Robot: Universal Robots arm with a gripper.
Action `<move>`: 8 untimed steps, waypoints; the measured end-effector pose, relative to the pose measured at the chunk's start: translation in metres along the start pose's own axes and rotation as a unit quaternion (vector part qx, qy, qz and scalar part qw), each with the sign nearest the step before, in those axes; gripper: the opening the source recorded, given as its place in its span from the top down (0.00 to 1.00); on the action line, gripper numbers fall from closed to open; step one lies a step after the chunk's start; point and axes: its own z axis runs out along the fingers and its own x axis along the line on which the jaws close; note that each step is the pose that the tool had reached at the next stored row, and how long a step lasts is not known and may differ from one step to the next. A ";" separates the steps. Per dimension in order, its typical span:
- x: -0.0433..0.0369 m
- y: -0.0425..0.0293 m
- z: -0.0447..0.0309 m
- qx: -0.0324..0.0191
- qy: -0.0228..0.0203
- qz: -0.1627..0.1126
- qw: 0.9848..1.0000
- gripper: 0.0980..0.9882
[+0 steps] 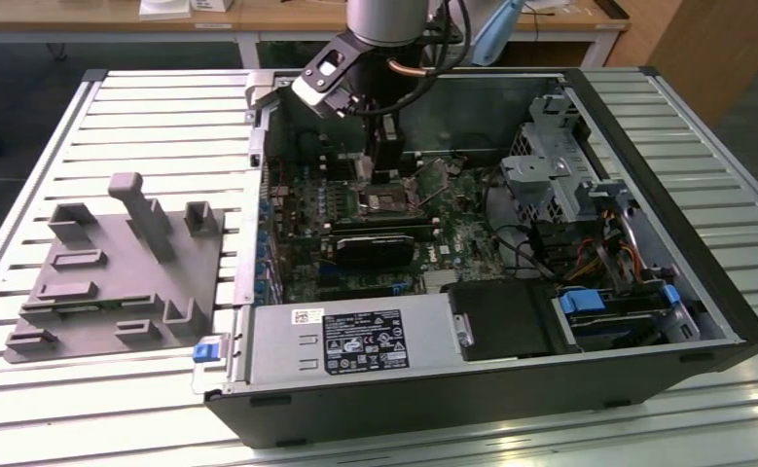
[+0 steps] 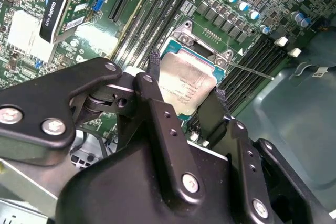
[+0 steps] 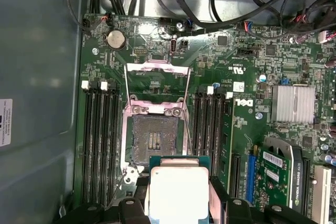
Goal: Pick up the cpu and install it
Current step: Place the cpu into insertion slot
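The cpu (image 3: 178, 190) is a flat square chip with a silver top and a teal edge, and my gripper (image 3: 178, 205) is shut on it from two sides. In the second wrist view the cpu (image 2: 186, 85) sits between the black fingers (image 2: 154, 69) of the gripper (image 2: 187, 86), just over the socket. The dark square socket (image 3: 155, 140) on the motherboard lies bare, and its metal load frame (image 3: 156, 82) is swung open. In the exterior view the gripper (image 1: 382, 173) reaches down into the open computer case, close above the socket (image 1: 386, 202).
Memory slots (image 3: 100, 140) flank the socket on both sides. A graphics card (image 1: 376, 248) and a silver heatsink (image 3: 293, 103) stand nearby. Black cables (image 3: 220, 14) run along the case wall. A grey fixture plate (image 1: 119, 282) with upright pegs lies on the slatted table, on the exterior view's left.
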 end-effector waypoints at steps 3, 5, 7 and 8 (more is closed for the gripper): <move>0.0000 0.0005 0.0013 0.001 0.000 0.000 1.000 0.51; 0.0000 0.0009 0.0021 0.001 0.000 0.000 1.000 0.51; 0.0000 0.0013 0.0029 0.002 0.000 0.000 1.000 0.51; 0.0000 0.0014 0.0033 0.002 0.000 0.000 1.000 0.51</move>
